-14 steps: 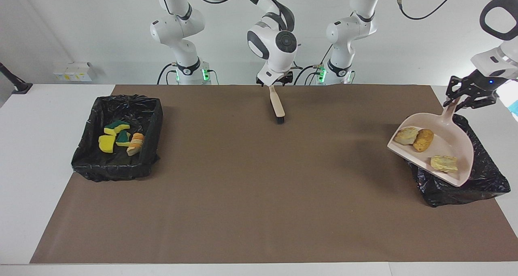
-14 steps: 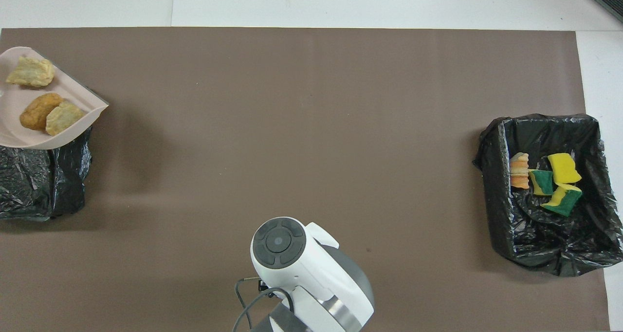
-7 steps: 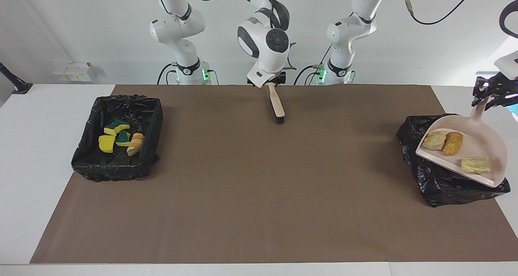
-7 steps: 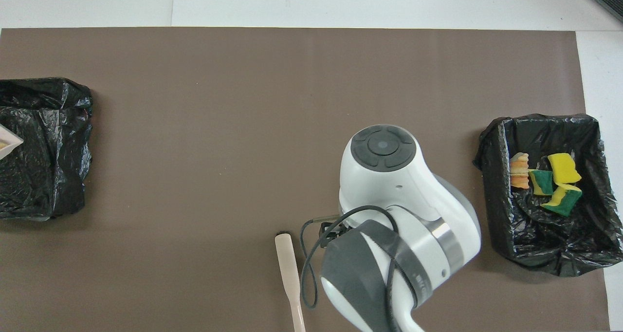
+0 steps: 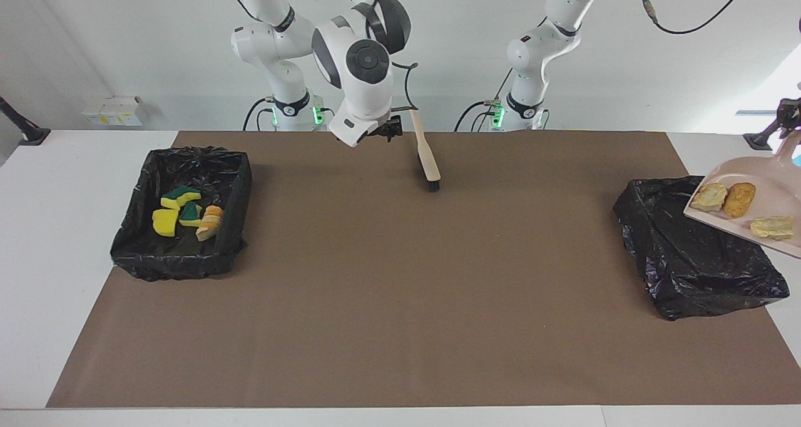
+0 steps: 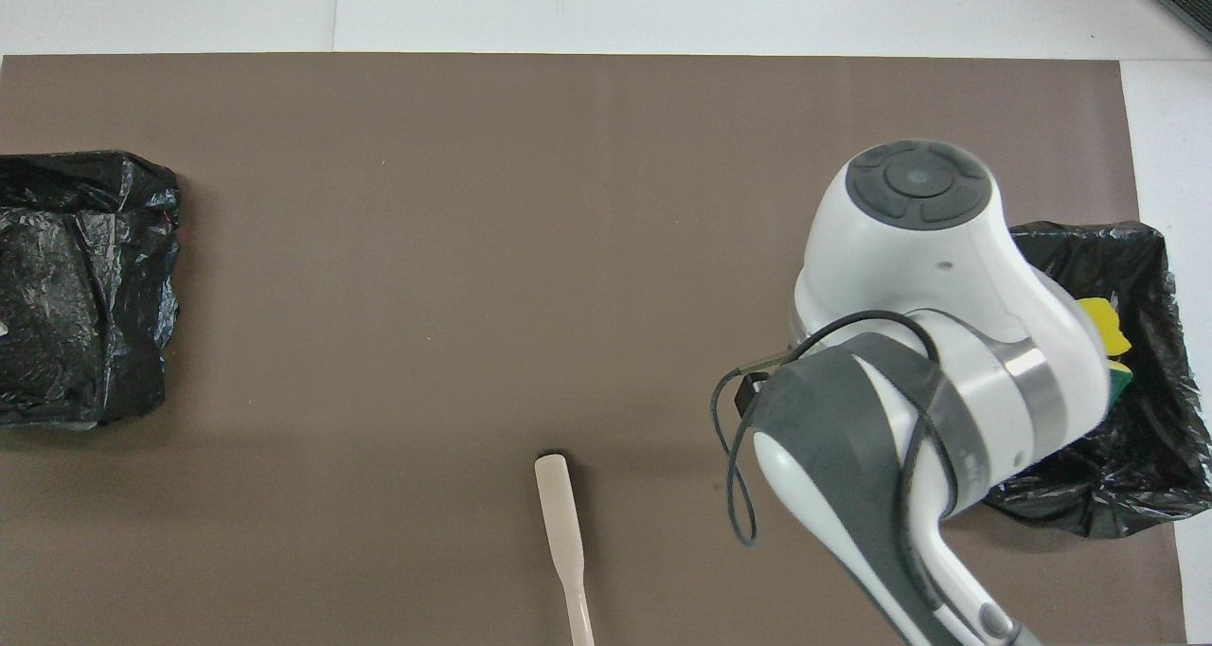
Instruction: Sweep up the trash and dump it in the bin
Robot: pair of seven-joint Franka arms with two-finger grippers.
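At the left arm's end of the bench, in the facing view, the left claw (image 5: 790, 115) is gripping the handle of a beige dustpan (image 5: 760, 192), fingers closed tight on it, and the pan is hanging in the air over the edge of a black-lined bin (image 5: 694, 255) there. Three bread-like lumps (image 5: 738, 200) are sitting in the pan, which is partly running out of view. To dump well, I judge the pan's open lip should be brought over the middle of that bin's liner before it is tipped lip-down, slowly enough that the lumps slide rather than bounce off the crumpled rim. The right claw (image 5: 383, 129) is hanging open and empty high up, well away from a hand brush (image 5: 425, 153), which is lying on the brown mat (image 5: 400, 302) close to the robots. Toward the right arm's end, a second black-lined bin (image 5: 181, 164) is holding yellow-and-green sponge chunks (image 5: 172, 211) and an orange-tinted lump (image 5: 209, 222).

From overhead, the right arm's body is covering most of the second bin (image 6: 1150, 438), with only a sliver of sponge (image 6: 1103, 324) peeking out. The brush handle (image 6: 561, 523) is lying near the bottom edge, and the first bin (image 6: 85, 286) is looking empty so far; the dustpan and left claw are not showing here.
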